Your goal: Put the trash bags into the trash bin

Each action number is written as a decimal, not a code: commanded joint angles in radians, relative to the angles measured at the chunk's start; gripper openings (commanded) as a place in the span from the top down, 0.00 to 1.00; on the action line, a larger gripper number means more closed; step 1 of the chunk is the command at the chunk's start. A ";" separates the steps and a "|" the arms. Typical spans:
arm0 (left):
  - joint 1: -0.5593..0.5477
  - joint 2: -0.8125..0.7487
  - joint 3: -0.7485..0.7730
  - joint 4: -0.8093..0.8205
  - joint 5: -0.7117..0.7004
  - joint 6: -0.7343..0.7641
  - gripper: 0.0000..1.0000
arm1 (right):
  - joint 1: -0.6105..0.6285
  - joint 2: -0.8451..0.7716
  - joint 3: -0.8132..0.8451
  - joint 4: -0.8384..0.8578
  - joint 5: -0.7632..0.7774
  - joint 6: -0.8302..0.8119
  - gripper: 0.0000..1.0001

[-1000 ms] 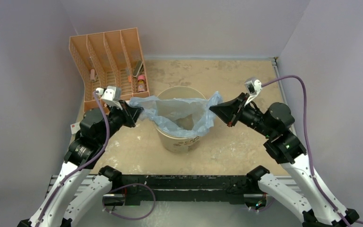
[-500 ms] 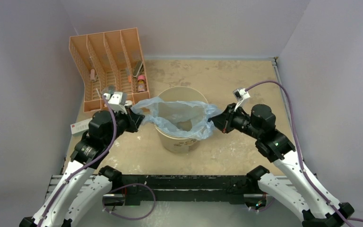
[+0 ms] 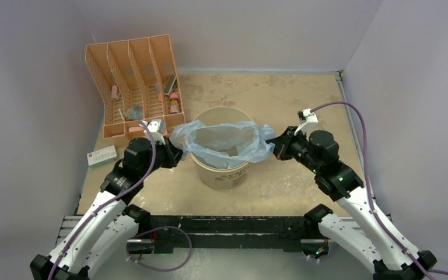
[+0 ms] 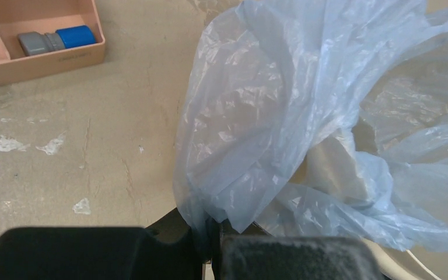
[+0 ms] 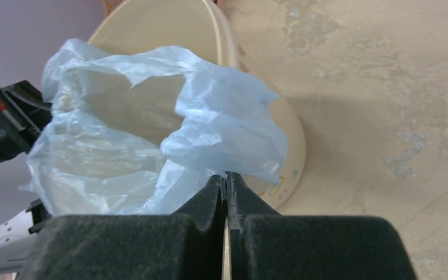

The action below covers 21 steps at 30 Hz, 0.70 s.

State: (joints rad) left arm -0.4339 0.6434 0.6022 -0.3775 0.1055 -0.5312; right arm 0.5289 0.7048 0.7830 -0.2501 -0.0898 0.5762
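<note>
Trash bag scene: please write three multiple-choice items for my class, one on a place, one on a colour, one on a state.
1. Seen from above, where does the orange rack stand relative to the trash bin?
A. Farther from the arms, to the left
B. Nearer the arms, to the right
C. Inside it

2. What colour is the trash bag?
A. Black
B. Light blue
C. Green

3. How are the left tool and the right tool?
A. Both open, clear of the bag
B. Both shut on the bag's edge
C. Only the left shut

Answers:
1 A, the rack sits in the far left corner.
2 B, the film is pale blue in every view.
3 B, each wrist view shows film pinched between closed fingers.
</note>
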 commanded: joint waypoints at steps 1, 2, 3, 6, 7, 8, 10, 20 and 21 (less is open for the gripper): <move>0.004 0.024 -0.034 0.091 0.036 -0.030 1.00 | -0.002 0.025 -0.040 0.018 0.043 0.042 1.00; 0.004 0.027 -0.040 0.097 0.037 -0.033 1.00 | -0.003 0.039 -0.037 0.013 0.036 0.042 1.00; 0.004 0.029 -0.043 0.096 0.035 -0.037 1.00 | -0.003 0.056 -0.034 0.006 0.032 0.044 1.00; 0.004 0.018 -0.049 0.106 0.027 -0.049 1.00 | -0.003 0.107 -0.027 -0.008 0.026 0.047 1.00; 0.004 0.014 -0.050 0.111 0.025 -0.051 1.00 | -0.003 0.120 -0.029 -0.008 0.028 0.051 1.00; 0.004 0.010 -0.047 0.110 0.018 -0.051 1.00 | -0.003 0.133 -0.031 -0.008 0.027 0.054 1.00; 0.005 0.001 -0.037 0.104 0.006 -0.049 1.00 | -0.002 0.155 -0.024 -0.017 0.025 0.064 1.00; 0.004 -0.037 0.044 0.028 -0.039 -0.015 1.00 | -0.002 0.169 0.166 -0.231 0.251 0.113 0.50; 0.004 -0.043 0.053 0.023 -0.040 -0.012 1.00 | -0.003 0.162 0.181 -0.248 0.265 0.113 0.46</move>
State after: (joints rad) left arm -0.4339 0.6296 0.5804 -0.3573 0.0925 -0.5613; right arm 0.5289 0.9123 0.8505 -0.4152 0.0433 0.6724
